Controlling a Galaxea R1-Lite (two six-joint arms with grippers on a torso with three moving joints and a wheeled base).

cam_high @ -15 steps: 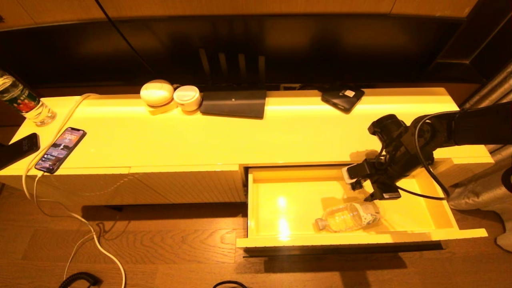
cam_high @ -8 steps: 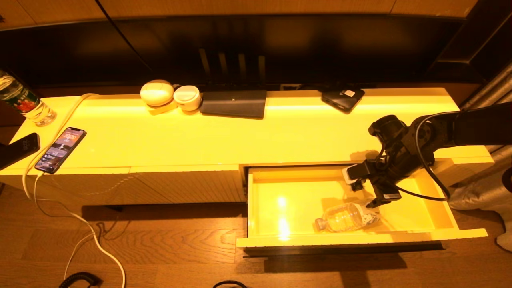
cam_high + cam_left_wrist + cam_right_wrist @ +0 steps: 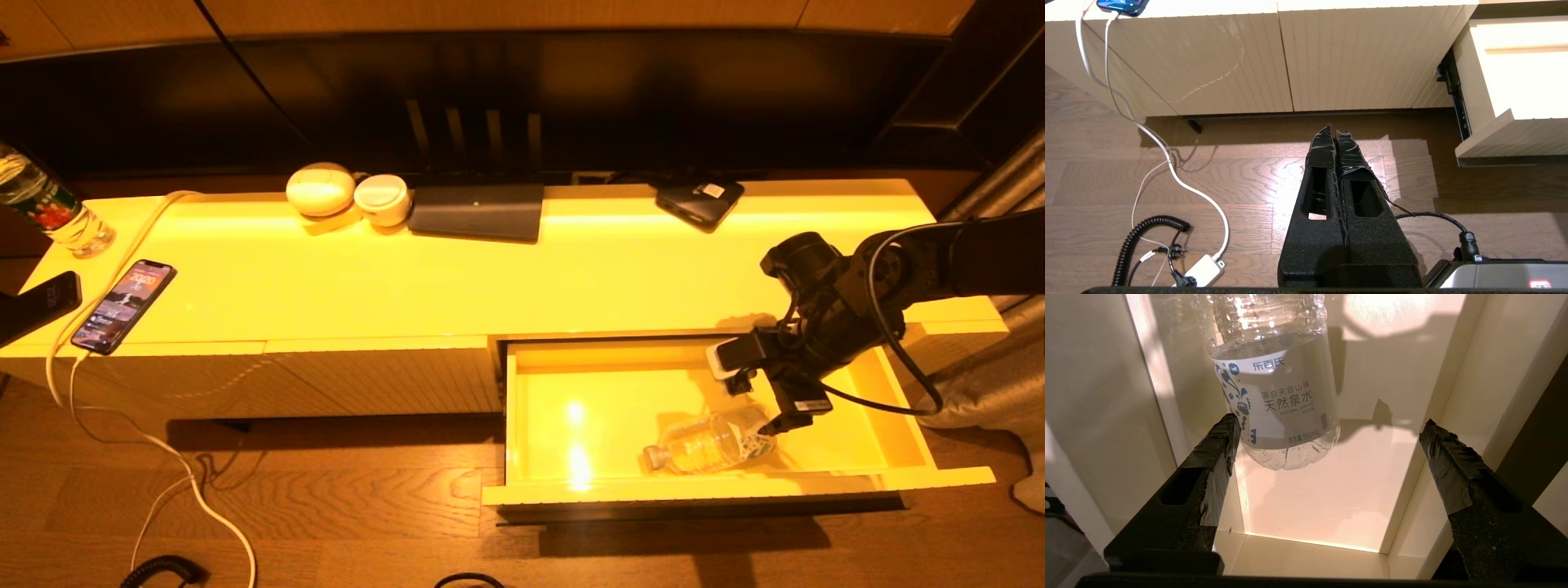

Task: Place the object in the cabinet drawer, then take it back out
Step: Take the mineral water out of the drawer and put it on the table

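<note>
Clear plastic water bottle (image 3: 710,442) lying on its side on the glossy floor of the pulled-out cabinet drawer (image 3: 735,486), cap toward nine o'clock, base toward three. Right gripper (image 3: 780,415) just past the base, at about two o'clock of it, shifted toward three o'clock and slightly higher than a second ago. Jaws spread wide, holding nothing; one fingertip (image 3: 1224,435) beside the label, the other well clear. Bottle unmoved over that second. Judged: putting-in done, retrieval not yet begun; jaws need lining up across the body before closing. Left gripper (image 3: 1336,134) pressed shut, empty, parked low over the wooden floor (image 3: 1249,183).
</note>
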